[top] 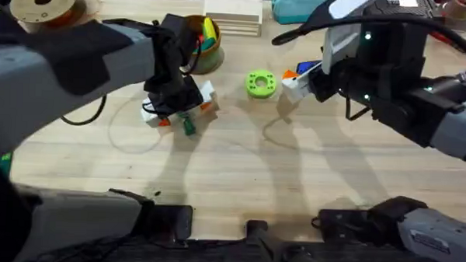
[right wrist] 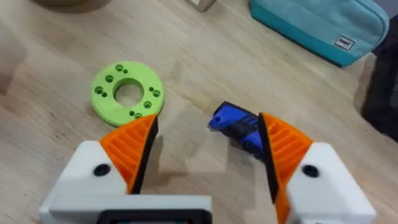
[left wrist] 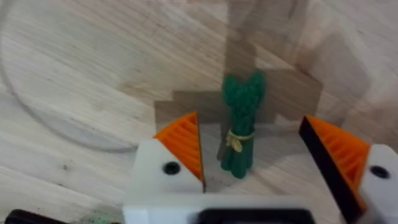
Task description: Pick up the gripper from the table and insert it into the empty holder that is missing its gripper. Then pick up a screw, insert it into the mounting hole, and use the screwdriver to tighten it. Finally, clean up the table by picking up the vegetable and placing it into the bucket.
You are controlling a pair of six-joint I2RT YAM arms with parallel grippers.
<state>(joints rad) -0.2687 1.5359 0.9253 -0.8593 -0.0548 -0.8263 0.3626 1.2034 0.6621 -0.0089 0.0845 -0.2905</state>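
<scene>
The left gripper (left wrist: 252,165) hangs with fingers spread astride the vegetable (left wrist: 241,124) lying on the tabletop (top: 239,170), seemingly poised to pinch it, the bucket (top: 203,43) at one o'clock, while the right gripper (right wrist: 208,155) hovers, fingers likewise spread.

Overhead camera: fixed above the arm bases, looks down and forward across the wooden table (top: 239,178); both arms rise close beneath it.

Left wrist camera: sits close over the tabletop, aimed steeply down between its own fingers at the vegetable (left wrist: 241,124). Overhead view shares that spot, left of centre (top: 188,126).

Right wrist camera: close, looks down and inward toward the middle of the table. Shares the green ring (right wrist: 127,97) (top: 259,83) and the screwdriver (right wrist: 239,126) (top: 307,68) with overhead.
</scene>
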